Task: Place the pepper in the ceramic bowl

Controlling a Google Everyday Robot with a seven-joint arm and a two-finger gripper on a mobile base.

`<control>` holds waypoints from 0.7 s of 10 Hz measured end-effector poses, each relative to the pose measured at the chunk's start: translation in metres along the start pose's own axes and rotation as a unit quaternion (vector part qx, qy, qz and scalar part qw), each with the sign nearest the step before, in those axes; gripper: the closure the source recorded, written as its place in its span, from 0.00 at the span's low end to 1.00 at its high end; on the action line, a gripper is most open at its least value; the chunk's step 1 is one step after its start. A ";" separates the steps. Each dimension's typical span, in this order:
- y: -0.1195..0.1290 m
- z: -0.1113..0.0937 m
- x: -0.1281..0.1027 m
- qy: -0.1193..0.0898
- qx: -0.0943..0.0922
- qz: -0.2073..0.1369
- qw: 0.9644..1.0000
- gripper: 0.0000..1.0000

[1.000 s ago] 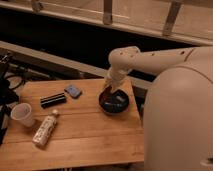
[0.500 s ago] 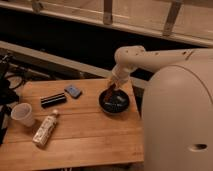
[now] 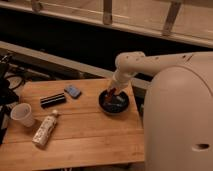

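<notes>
The black ceramic bowl (image 3: 115,104) sits on the wooden table (image 3: 85,130) near its right edge. My gripper (image 3: 111,93) reaches down from the white arm (image 3: 131,62) over the bowl's far left rim. It is shut on the dark red pepper (image 3: 110,91), which hangs nearly upright with its lower end just inside the bowl. The gripper's body hides the pepper's upper part.
A white paper cup (image 3: 22,115) stands at the table's left edge, with a white bottle (image 3: 45,129) lying beside it. A black bar-shaped object (image 3: 53,100) and a small blue-grey object (image 3: 73,91) lie left of the bowl. My white base (image 3: 177,120) fills the right side.
The arm has shifted a little to the right and down above the bowl. The pepper stays at the bowl's far left rim.
</notes>
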 end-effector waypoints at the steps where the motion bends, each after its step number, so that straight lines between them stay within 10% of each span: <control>1: 0.002 -0.003 0.003 -0.001 -0.001 -0.002 1.000 0.81; 4: 0.004 -0.006 0.003 -0.001 -0.002 -0.002 1.000 0.53; 7: 0.004 -0.002 0.004 -0.001 -0.002 -0.003 1.000 0.51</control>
